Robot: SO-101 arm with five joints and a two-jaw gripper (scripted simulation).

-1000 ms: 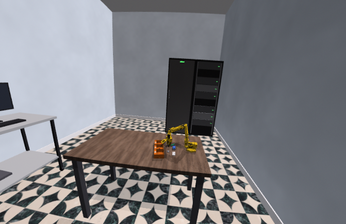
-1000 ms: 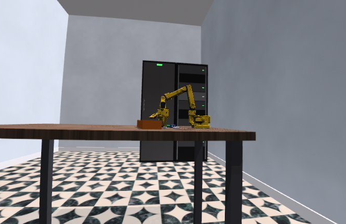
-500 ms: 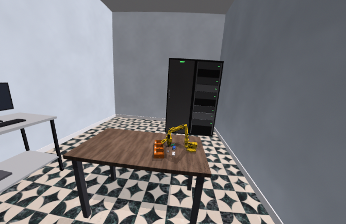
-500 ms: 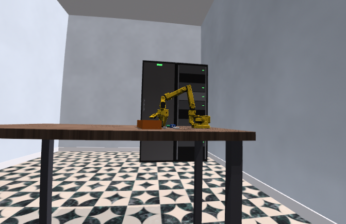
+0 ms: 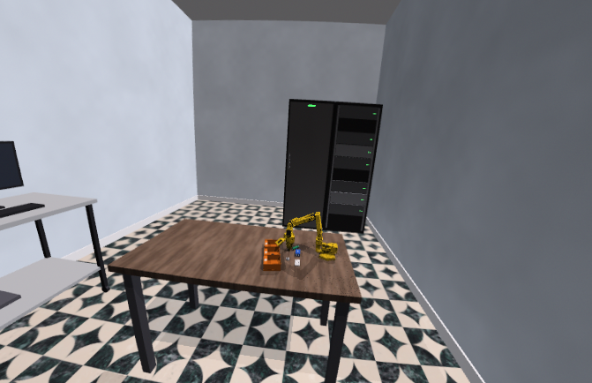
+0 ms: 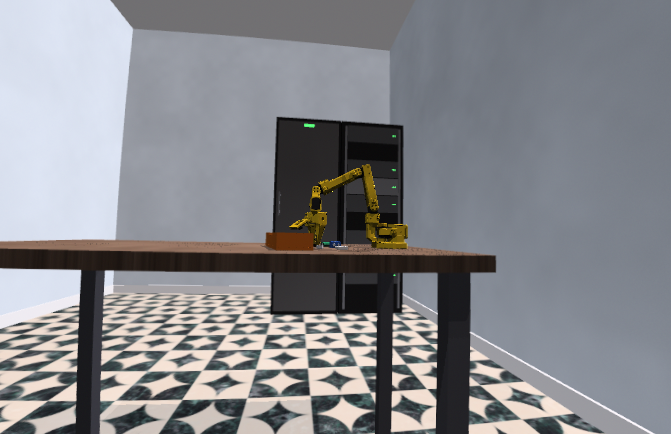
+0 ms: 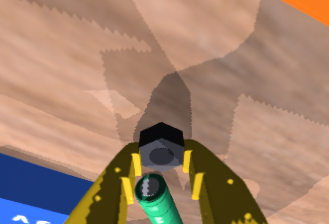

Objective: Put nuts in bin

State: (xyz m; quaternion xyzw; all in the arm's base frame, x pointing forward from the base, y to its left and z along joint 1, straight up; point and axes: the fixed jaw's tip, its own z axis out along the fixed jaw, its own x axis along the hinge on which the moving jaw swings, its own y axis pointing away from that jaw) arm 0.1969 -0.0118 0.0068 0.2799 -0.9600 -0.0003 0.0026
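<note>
A wooden table (image 5: 206,252) is standing on a checkered floor (image 5: 242,334), with a black server rack (image 5: 332,164) rising behind it against the grey wall. On the table's far right part, a yellow arm (image 6: 346,179) is bending over from its base and reaching down just beside a row of orange bins (image 5: 271,255). Its gripper (image 7: 161,165) is pointing at the wood, fingers squeezing a dark hexagonal nut (image 7: 160,146) from both sides, low over the table top. A green cylinder (image 7: 157,200) is lying just beside the nut, between the fingers' inner edges. A blue block (image 7: 20,190) is sitting near the gripper, and a small white piece (image 5: 296,261) is resting apart from the bins.
</note>
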